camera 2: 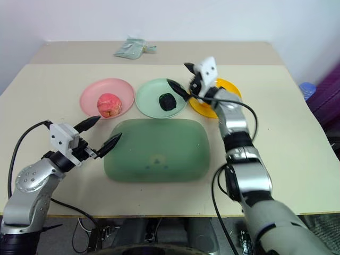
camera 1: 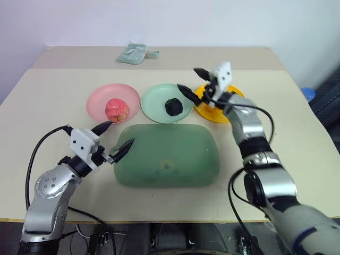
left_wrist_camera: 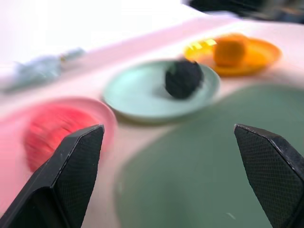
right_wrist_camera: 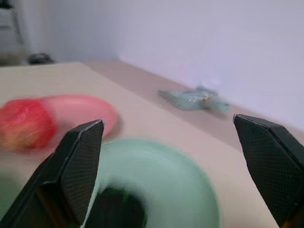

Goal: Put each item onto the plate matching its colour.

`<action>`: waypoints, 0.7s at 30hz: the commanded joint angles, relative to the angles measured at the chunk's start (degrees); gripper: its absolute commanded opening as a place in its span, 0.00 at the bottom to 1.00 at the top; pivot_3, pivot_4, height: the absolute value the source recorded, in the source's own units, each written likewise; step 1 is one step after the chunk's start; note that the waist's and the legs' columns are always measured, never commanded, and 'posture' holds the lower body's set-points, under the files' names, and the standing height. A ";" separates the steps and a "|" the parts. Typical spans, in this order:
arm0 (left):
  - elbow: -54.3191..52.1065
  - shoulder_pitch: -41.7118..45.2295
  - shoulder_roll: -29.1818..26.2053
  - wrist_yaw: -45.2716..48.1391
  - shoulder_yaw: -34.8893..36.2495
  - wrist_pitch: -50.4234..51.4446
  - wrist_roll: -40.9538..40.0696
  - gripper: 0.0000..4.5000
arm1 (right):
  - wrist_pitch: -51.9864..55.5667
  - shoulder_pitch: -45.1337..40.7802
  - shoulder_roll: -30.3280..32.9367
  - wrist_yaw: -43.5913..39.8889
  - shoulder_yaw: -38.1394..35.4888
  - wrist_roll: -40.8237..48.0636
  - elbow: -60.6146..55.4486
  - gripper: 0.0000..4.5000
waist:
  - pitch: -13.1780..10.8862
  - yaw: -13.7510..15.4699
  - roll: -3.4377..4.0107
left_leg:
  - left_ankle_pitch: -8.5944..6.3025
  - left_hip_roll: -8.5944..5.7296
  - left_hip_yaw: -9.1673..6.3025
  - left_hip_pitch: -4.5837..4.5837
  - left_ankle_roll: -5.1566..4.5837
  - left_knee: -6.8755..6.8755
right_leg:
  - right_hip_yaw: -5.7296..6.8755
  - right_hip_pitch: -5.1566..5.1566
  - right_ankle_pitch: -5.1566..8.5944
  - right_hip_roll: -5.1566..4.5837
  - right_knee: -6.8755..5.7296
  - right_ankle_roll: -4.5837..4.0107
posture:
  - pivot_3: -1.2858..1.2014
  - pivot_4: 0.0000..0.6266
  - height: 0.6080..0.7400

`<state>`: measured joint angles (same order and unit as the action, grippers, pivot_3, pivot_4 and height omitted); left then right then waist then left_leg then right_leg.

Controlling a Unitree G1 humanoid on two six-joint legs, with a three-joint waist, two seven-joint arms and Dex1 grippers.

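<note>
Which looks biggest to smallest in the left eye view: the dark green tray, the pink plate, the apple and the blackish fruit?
1. Dark green tray, clearly largest.
2. Pink plate.
3. Apple.
4. Blackish fruit, slightly smaller than the apple.
The tray lies nearer the camera, but the gap is too great to matter.

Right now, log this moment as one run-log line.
apple on pink plate | blackish-green fruit on mint green plate | orange fruit on yellow plate | both hands open, empty

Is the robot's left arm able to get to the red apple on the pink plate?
Probably yes. The left gripper is open and hovers just in front of the pink plate, where the red apple sits uncovered. Nothing lies between them; the green tray is off to the side.
</note>
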<state>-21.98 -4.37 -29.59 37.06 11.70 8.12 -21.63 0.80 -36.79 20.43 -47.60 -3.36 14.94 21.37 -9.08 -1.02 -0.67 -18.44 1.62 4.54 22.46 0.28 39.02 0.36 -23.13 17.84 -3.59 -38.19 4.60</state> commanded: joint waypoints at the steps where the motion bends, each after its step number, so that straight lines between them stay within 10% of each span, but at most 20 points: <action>1: 0.14 -0.64 -1.31 2.88 0.57 -2.17 -0.75 1.00 | 7.63 9.95 4.39 0.09 -1.86 4.05 -20.24 0.99 | -0.03 -0.09 0.05 | 0.00 0.00 0.01 0.02 0.00 0.00 | 0.00 -0.04 0.00 0.00 0.02 0.00 | 0.52 0.24 1.00; 11: -1.09 -3.37 -3.92 4.97 2.41 5.01 -6.09 1.00 | 11.15 43.79 9.25 6.00 -11.62 4.92 -44.22 0.99 | -0.01 0.45 0.04 | -0.06 0.01 0.01 -0.13 -0.11 0.02 | -0.03 0.12 0.00 0.01 0.08 0.00 | 0.52 0.24 1.00; 21: -2.01 -2.96 -6.03 7.06 1.24 9.95 -8.25 1.00 | 6.64 53.27 7.52 8.26 -14.74 5.59 -43.50 0.99 | 0.00 0.20 0.03 | -0.14 0.02 0.00 -0.50 -0.26 0.01 | -0.03 0.47 0.01 0.04 0.12 -0.02 | 0.52 0.24 1.00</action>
<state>-22.48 -7.85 -34.91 43.57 12.53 17.18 -28.26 9.10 16.53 28.00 -39.49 -16.51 19.47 -21.23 -9.08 -0.82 -0.64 -18.59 1.64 4.54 21.96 0.02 39.04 0.33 -22.66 17.85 -3.55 -38.07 4.59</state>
